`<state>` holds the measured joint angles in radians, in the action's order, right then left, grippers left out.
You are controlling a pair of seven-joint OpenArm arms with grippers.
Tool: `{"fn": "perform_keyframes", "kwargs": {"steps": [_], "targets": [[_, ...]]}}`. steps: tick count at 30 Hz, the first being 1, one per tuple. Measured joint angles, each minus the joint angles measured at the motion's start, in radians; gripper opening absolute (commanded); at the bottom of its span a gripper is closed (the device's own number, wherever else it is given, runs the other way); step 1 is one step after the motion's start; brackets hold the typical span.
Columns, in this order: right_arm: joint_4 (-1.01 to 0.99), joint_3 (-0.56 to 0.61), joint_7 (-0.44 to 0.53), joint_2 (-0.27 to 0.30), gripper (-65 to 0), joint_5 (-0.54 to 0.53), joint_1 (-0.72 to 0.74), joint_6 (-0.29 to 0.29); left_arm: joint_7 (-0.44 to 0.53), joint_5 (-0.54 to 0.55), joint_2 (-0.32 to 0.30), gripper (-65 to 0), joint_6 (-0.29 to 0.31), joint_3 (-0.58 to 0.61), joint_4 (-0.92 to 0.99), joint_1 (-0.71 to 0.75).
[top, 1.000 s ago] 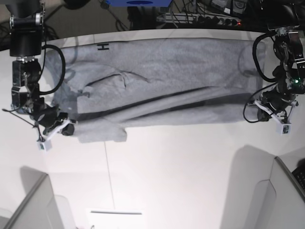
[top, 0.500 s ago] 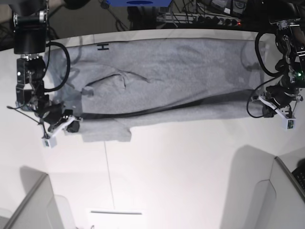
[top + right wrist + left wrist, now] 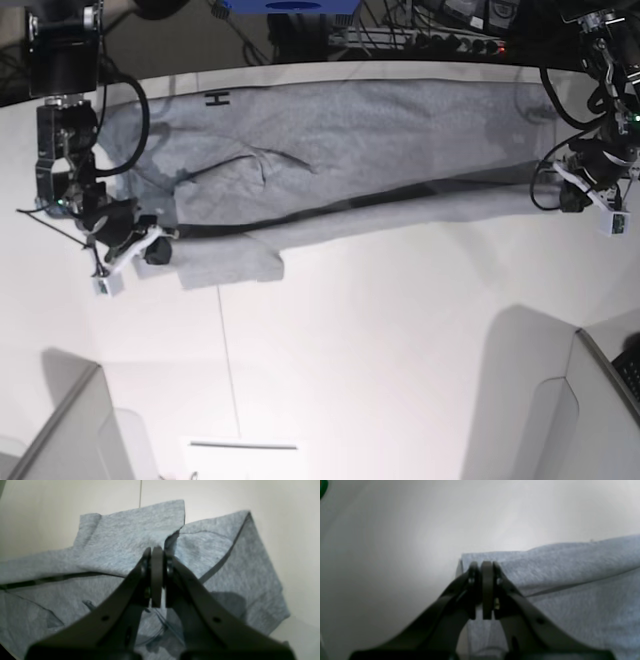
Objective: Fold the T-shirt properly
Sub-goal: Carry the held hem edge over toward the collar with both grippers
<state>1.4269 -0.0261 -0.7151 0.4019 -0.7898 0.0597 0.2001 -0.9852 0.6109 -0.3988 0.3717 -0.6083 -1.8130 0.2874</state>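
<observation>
The heather-grey T-shirt (image 3: 350,140) lies stretched across the far half of the white table (image 3: 400,330), with a black "H" (image 3: 216,97) near its far left edge. A long fold runs along its near side, and a sleeve flap (image 3: 230,265) sticks out at the near left. My right gripper (image 3: 160,250) is shut on the shirt's cloth at the left end; the right wrist view shows its jaws closed on the grey fabric (image 3: 125,542). My left gripper (image 3: 548,190) is shut on the shirt's right end; its closed jaws pinch a folded corner (image 3: 545,562).
Grey partition boxes stand at the near left (image 3: 60,430) and near right (image 3: 570,410) corners. A thin seam line (image 3: 226,350) runs down the table. A dark strip (image 3: 243,445) lies at the near edge. Cables and a power strip (image 3: 430,40) lie behind the table.
Both grippers have carried the shirt's near edge toward the far side of the table. The folded strip is narrower and lies further back. The right gripper also shifted slightly inward.
</observation>
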Motion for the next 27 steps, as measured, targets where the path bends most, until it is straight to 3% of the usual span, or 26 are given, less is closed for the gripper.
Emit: {"fn": "perform_keyframes", "kwargs": {"steps": [11,24,27], "targets": [[0.08,-0.098,-0.012,-0.002,-65.0,-0.002,-0.074,0.0,0.001,0.003,0.02,-65.0,0.003,-0.013,-0.014,0.014],[0.216,-0.108,-0.016,-0.002,-65.0,-0.011,-0.151,-0.002,0.0,0.002,0.019,-65.0,0.003,-0.014,-0.076,0.047],[0.235,-0.176,-0.084,-0.013,-65.0,-0.014,-0.171,0.0,0.0,-0.001,0.018,-65.0,0.003,-0.014,-0.076,0.045]]}}
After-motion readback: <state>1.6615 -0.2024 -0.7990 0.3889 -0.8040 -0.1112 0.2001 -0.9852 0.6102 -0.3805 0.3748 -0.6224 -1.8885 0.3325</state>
